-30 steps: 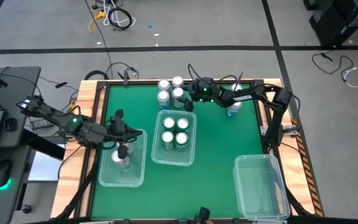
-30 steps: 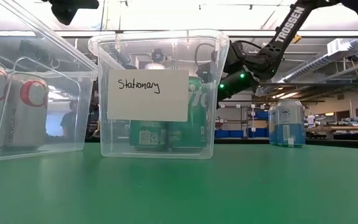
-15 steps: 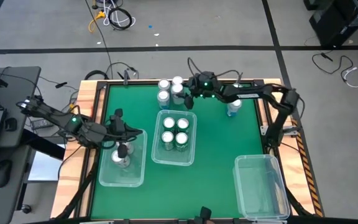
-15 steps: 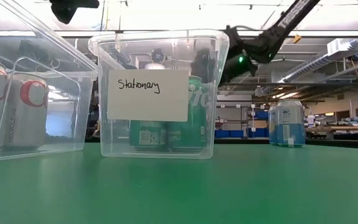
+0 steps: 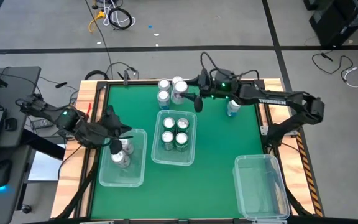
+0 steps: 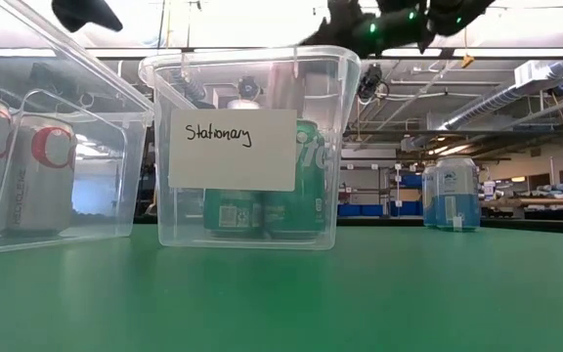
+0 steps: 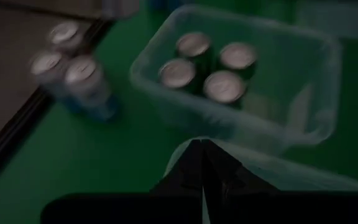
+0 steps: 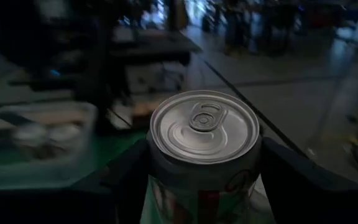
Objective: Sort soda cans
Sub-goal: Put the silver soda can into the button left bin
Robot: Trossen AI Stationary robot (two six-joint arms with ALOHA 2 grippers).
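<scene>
My right gripper (image 5: 189, 98) is high over the table's far edge, shut on a white soda can with red marks (image 8: 204, 134). Three more cans (image 5: 166, 87) stand on the mat just beyond it. Two blue cans stand together at the far right. The middle clear bin (image 5: 191, 158) holds several green cans (image 5: 174, 132). Two white cans (image 6: 27, 171) stand in the left bin (image 5: 138, 177). My left gripper (image 5: 114, 147) hovers shut over that bin with nothing in it, its fingers (image 7: 202, 168) pressed together. My right gripper pinches the white can by its upper side wall (image 8: 166, 177), just below the silver top, between its two fingers. The fingers come nearly level from the table's right side. The can stands upright in the hold, lifted clear of the mat.
An empty clear bin (image 5: 278, 205) sits at the near right corner. The middle bin carries a paper label (image 6: 233, 149). Open green mat lies between the bins and toward the near edge. A laptop and mouse rest on a desk left of the table.
My right gripper has closed on the white can among the group at the far edge and has risen steeply with it, lifting it clear and upright. My left gripper has shifted a little sideways above the left bin and turned its fingers, staying shut.
</scene>
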